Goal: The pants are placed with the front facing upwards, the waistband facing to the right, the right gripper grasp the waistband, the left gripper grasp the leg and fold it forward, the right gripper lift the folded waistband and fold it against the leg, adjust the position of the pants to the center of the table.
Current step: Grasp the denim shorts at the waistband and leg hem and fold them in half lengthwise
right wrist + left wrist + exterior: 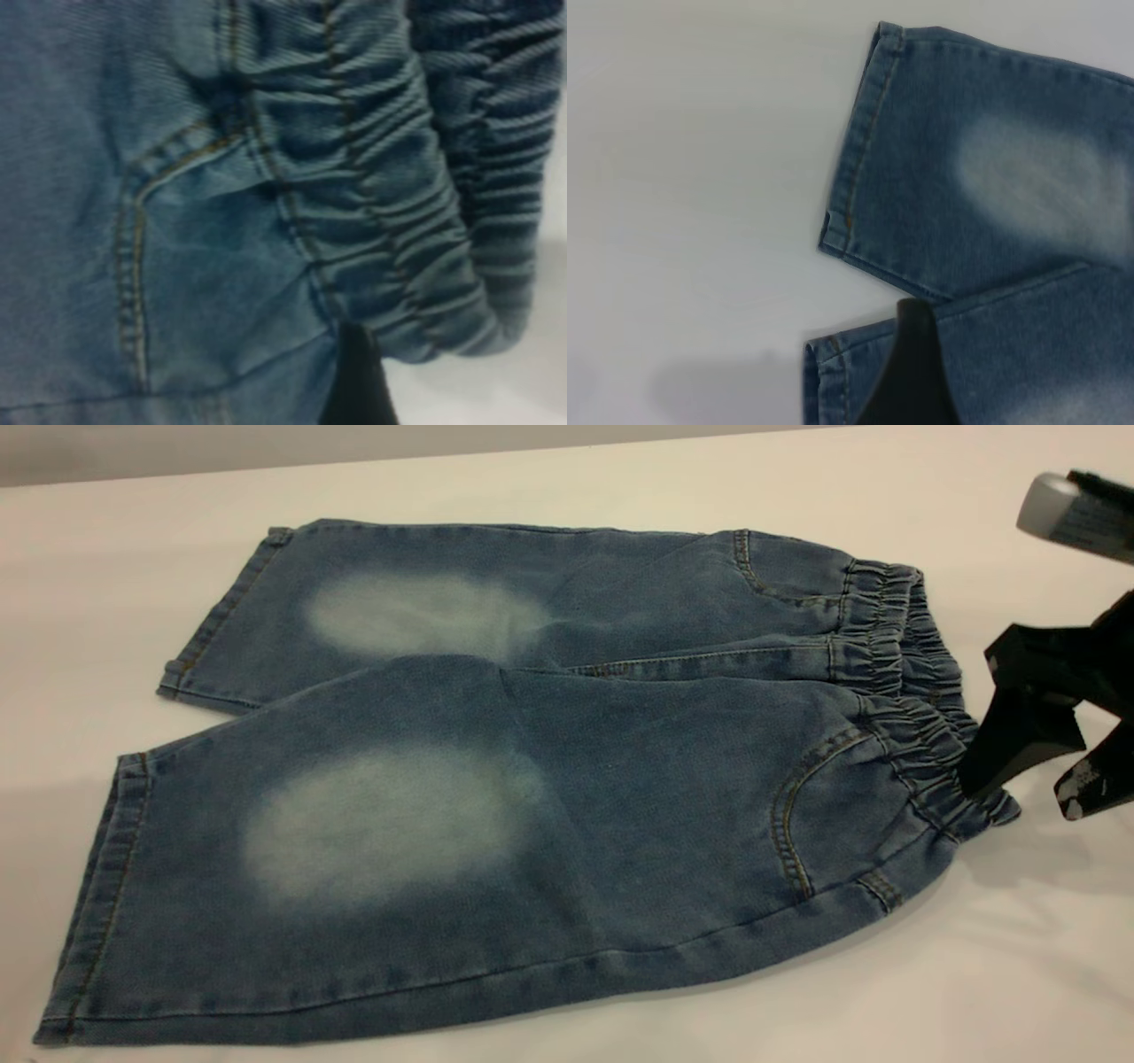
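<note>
The pants [496,779] lie flat on the table [1019,974], front side up, both legs spread toward the left and the waistband [912,717] at the right end. This layout suits the first fold as I judge it: each end faces the arm that is to take it.

My right gripper [1032,766] sits at the near corner of the waistband. Its jaws stand apart: one black finger [1010,744] touches the gathered edge, the other sits clear of the cloth on the table side. No fabric is pinched yet. In the right wrist view the waistband fills the frame, with the curved pocket seam [133,266] just beside it, so the approach looks lined up for a grasp on the elastic.

My left gripper [908,372] hovers above the hem end of the legs, over the gap where the two hems [855,177] part. I judge it is waiting to take a leg.

Limits of observation:
- Only one dark finger of the left gripper shows, so I cannot tell how wide it stands.
- The left arm is outside the exterior view.
- The right arm is cut off at the frame edge.
- Whether the lower right finger is under the waistband cannot be confirmed.
</note>
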Robot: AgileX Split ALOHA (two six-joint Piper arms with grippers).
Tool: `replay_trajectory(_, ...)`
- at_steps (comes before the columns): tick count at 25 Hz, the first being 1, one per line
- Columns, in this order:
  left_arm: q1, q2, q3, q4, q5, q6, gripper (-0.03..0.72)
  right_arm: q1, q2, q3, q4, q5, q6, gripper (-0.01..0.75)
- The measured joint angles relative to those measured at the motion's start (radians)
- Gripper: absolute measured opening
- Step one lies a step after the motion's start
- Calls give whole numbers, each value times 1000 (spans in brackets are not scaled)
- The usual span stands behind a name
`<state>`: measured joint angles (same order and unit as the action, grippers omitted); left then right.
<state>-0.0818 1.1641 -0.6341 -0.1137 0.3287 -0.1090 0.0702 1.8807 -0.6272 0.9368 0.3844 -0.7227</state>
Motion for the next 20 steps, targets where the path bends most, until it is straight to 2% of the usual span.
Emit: replay_trajectory(20, 0, 0, 0, -2, 0, -2, 540, -1, 9, 0, 58, -22, -54, 451)
